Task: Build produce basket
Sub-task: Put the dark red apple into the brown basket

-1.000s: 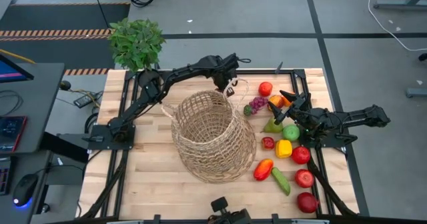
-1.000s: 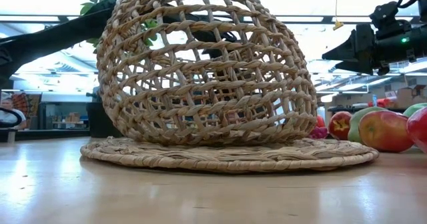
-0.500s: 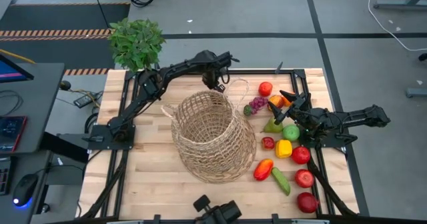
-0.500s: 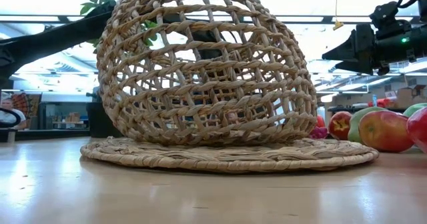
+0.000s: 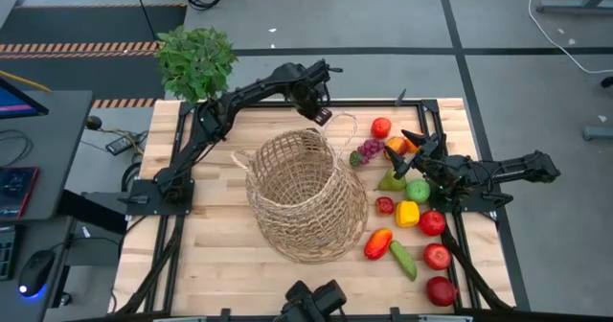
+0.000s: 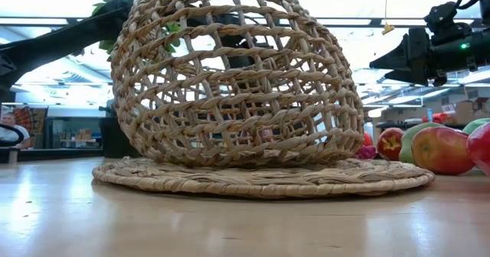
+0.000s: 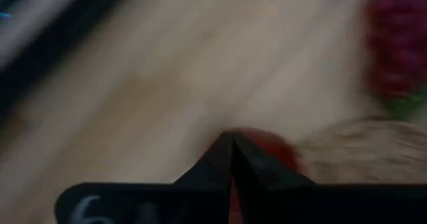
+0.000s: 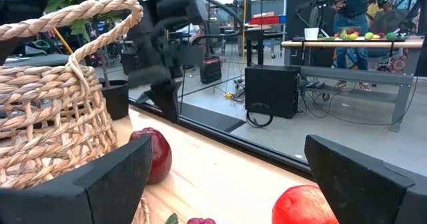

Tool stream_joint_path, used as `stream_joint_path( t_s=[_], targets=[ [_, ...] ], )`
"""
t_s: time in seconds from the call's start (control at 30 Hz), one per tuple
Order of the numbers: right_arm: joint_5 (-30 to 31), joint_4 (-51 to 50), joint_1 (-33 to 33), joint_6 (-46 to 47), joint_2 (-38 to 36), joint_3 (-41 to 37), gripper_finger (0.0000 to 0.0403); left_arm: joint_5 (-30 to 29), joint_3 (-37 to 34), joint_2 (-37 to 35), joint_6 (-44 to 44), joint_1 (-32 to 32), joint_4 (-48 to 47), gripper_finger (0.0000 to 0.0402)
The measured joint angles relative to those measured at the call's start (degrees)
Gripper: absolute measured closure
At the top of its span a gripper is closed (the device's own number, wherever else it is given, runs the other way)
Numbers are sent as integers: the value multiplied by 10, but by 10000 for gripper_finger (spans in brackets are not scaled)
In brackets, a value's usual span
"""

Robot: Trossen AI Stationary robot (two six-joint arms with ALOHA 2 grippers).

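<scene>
I'm seeing the basket sitting mid-table, the produce lying along the right edge, and a potted plant standing beyond the far-left corner.

Apart from a 6, no text, label, brand or number can be read in any view. Pale marks show on the dark body of the left gripper just behind its fingers in the left wrist view, but all except the 6 are too blurred to make out.
</scene>
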Motion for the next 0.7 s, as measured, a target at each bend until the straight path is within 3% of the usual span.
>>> stream_joint_path(
  t_s=[0.2, 0.47, 0.7],
  targets=[
    [0, 0, 0, 0, 0, 0, 7, 127, 0, 0, -15, 6, 23, 396],
    [0, 0, 0, 0, 0, 0, 7, 168, -16, 5, 5, 3, 27, 397],
    [0, 0, 0, 0, 0, 0, 7, 161, -42, 6, 9, -1, 29, 396]
  ],
)
